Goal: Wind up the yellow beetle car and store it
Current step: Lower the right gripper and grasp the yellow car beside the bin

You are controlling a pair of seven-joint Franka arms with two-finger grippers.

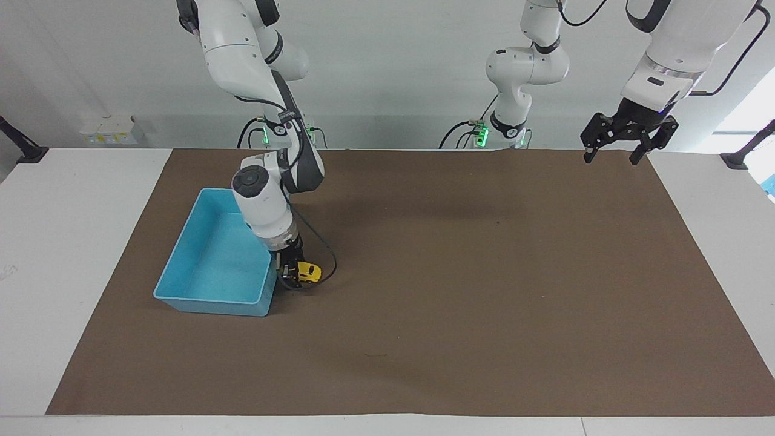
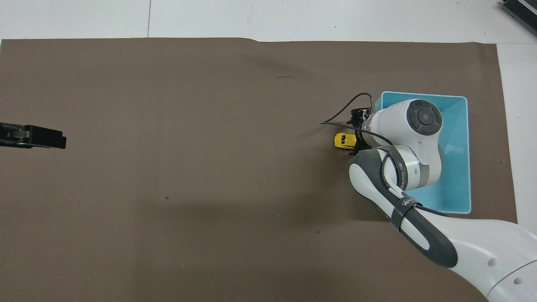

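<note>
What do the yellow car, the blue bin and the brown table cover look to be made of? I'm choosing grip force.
Yellow beetle car: hard glossy shell, probably plastic or painted metal; too small to tell which. Light blue bin: smooth moulded plastic, by its thin even walls and uniform colour. Brown cover: matte sheet, probably paper or thin felt, with a slight ripple along its edge.

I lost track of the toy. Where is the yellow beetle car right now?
The yellow beetle car sits on the brown mat at the right arm's end of the table, just outside the light blue bin, with the right hand down at it.
</note>
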